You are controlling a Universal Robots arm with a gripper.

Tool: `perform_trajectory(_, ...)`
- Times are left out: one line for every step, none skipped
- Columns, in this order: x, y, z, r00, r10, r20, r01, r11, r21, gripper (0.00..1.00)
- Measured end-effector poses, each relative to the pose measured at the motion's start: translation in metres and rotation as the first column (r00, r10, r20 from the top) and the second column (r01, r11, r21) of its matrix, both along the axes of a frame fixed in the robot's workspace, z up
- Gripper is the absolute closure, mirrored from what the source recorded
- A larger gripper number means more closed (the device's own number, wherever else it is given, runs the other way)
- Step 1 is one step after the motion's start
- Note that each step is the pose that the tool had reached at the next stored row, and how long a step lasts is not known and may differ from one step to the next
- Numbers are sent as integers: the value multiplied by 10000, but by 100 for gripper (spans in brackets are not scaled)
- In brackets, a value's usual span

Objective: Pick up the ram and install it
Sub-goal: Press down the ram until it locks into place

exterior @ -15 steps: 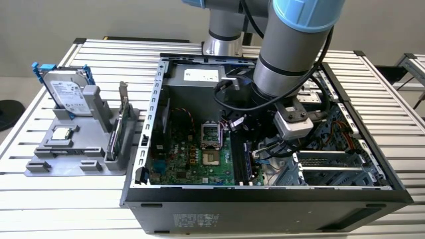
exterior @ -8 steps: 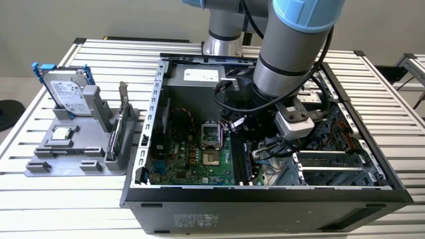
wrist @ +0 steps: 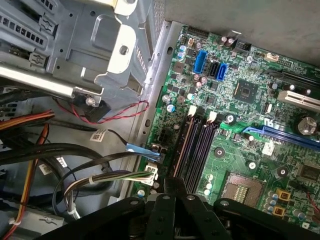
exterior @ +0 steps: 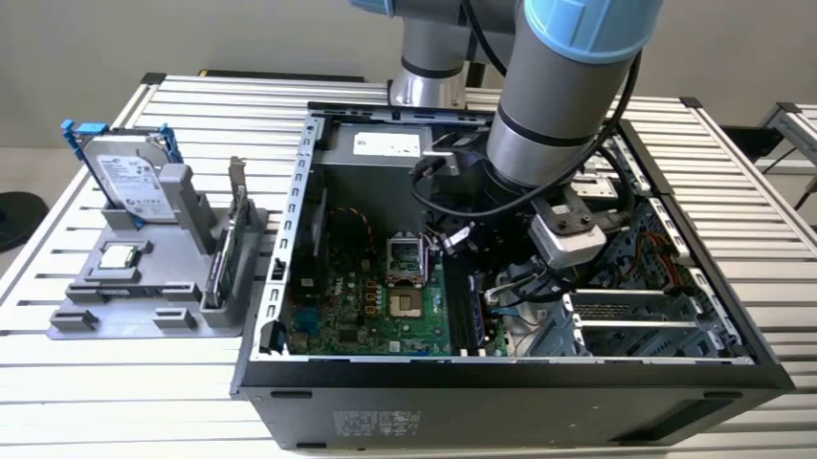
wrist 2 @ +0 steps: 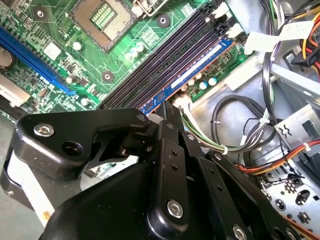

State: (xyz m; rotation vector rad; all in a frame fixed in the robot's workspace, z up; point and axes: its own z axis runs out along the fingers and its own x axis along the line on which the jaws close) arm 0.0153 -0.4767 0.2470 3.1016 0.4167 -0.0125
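I see the gripper (wrist 2: 167, 112) down inside the computer case (exterior: 275, 287), its fingers pressed together on the ram (wrist 2: 192, 75). The ram sits edge-on in the outermost memory slot of the motherboard (wrist: 240, 115)

Glossy green motherboard (wrist 2: 150, 40) (bare-metal case (exterior: 300, 191)).
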Motion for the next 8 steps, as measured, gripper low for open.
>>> perform_trajectory(0, 0, -1, 10000, 36, 0, -36, 10000, 1, 100)
perform_trajectory(0, 0, -1, 10000, 77, 0, -77, 10000, -1, 100)
perform_trajectory(0, 0, -2, 9999, 123, 0, -123, 9999, 0, 100)
perform_trajectory(0, 0, -2, 9998, 176, 0, -176, 9998, 0, 100)
perform_trajectory(0, 0, -2, 9997, 235, -1, -235, 9997, 0, 100)
perform_trajectory(0, 0, -2, 9996, 294, 0, -294, 9996, 0, 100)
perform_trajectory(0, 0, -3, 9994, 355, 0, -355, 9994, 0, 100)
perform_trajectory(0, 0, -3, 9991, 425, 0, -425, 9991, 0, 100)
